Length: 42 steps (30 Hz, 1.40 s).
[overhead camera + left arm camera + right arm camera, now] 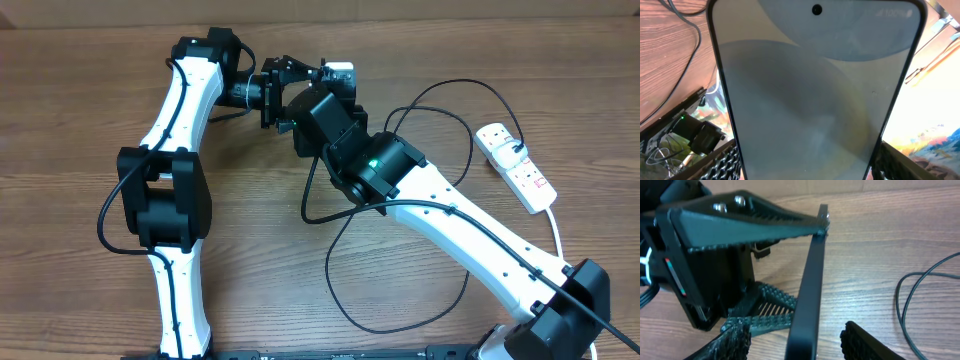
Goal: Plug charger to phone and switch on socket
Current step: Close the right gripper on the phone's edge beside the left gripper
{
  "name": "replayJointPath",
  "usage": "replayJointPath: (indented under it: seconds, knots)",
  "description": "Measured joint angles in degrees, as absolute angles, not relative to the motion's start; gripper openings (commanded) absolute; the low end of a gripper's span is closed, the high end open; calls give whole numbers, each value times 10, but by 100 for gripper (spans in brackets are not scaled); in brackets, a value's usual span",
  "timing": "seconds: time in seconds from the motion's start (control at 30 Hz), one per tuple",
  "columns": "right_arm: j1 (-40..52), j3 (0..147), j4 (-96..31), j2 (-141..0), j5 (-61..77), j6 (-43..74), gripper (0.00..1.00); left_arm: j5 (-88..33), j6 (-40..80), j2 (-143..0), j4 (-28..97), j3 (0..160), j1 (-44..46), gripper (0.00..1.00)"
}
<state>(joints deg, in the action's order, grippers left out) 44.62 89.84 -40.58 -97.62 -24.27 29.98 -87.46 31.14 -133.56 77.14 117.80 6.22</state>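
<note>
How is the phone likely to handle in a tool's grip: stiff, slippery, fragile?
Probably stiff: the phone looks dead straight edge-on in the left tool. Its smooth glossy screen suggests it is slippery, and likely fragile if dropped.

Left wrist view: the slim dark-edged smartphone with a pale grey-blue screen (810, 110) bears one faint status mark at the screen's upper right corner. It appears to read "100%", with a small signal-type icon just beside it. Legibility is poor. Overhead and right wrist views: no text, brand, number or label can be read.
</note>
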Motion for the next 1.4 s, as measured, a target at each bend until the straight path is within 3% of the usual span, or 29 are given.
replayJointPath:
  seconds: [0.3, 0.83, 1.4]
  knots:
    - [446, 898, -404, -976, -250, 298, 48, -875, 311, -1336, 761, 1178, 62, 70]
    - [446, 898, -402, -976, -249, 298, 41, -875, 311, -1336, 734, 1178, 62, 69]
    - [446, 898, -401, -976, -249, 299, 21, -875, 311, -1336, 734, 1178, 62, 69]
